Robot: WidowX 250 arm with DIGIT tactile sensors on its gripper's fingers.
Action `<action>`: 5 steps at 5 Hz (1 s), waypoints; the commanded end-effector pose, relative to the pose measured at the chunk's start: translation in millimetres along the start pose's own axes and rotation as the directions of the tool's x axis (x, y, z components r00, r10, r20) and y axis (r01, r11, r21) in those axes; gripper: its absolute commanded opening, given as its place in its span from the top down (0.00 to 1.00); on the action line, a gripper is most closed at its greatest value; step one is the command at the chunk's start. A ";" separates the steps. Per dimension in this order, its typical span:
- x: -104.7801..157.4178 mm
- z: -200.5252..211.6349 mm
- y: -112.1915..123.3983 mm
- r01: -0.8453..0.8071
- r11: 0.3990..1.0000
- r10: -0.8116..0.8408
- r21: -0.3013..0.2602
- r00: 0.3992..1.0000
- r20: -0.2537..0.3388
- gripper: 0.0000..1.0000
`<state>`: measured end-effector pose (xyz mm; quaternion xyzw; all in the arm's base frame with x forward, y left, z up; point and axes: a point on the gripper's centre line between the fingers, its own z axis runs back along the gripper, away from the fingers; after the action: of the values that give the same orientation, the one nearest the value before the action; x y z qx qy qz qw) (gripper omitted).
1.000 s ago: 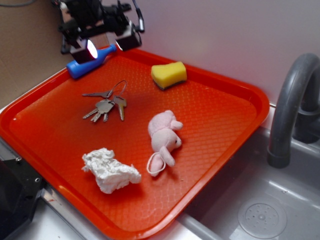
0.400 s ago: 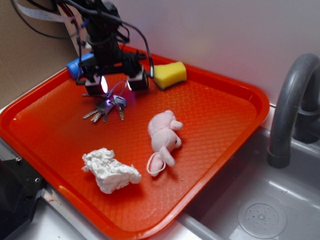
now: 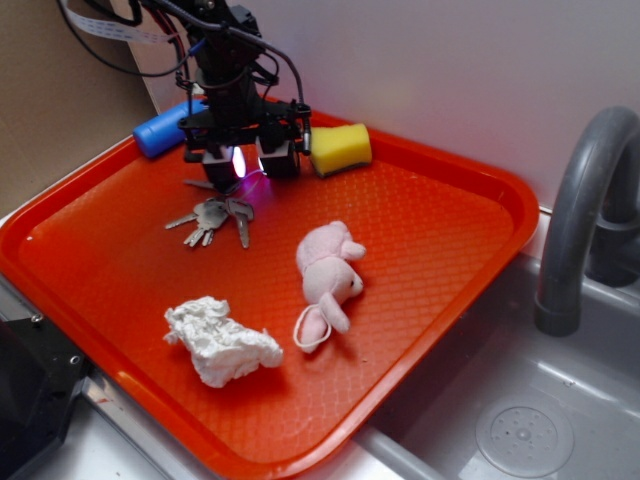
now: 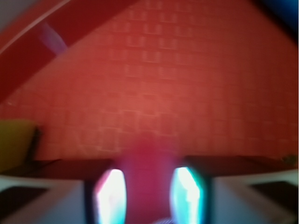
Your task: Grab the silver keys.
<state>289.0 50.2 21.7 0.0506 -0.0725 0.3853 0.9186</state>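
Hovering just behind the silver keys (image 3: 213, 215) on the tray (image 3: 430, 230), pincer (image 3: 250, 165) parted, empty.

Orange tray (image 3: 450, 190), textured, set beside grey sink (image 3: 520, 420). Relative to pink plush toy (image 3: 326, 270): silver keys (image 3: 212, 215) left, crumpled white tissue (image 3: 220, 343) lower left, yellow sponge (image 3: 339, 148) above, blue bottle (image 3: 160, 127) upper left.
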 end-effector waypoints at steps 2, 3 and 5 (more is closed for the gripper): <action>1.3 22.6 3.7 0.147 0.989 -0.147 -0.029 0.989 0.005 1.00; 12.6 64.1 6.0 0.218 0.972 -0.212 -0.093 0.975 0.064 0.00; -1.9 113.8 -1.6 0.406 0.890 -0.393 -0.206 0.914 0.104 0.00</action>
<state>270.9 19.9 112.1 -0.0211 -0.0964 0.1890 0.9770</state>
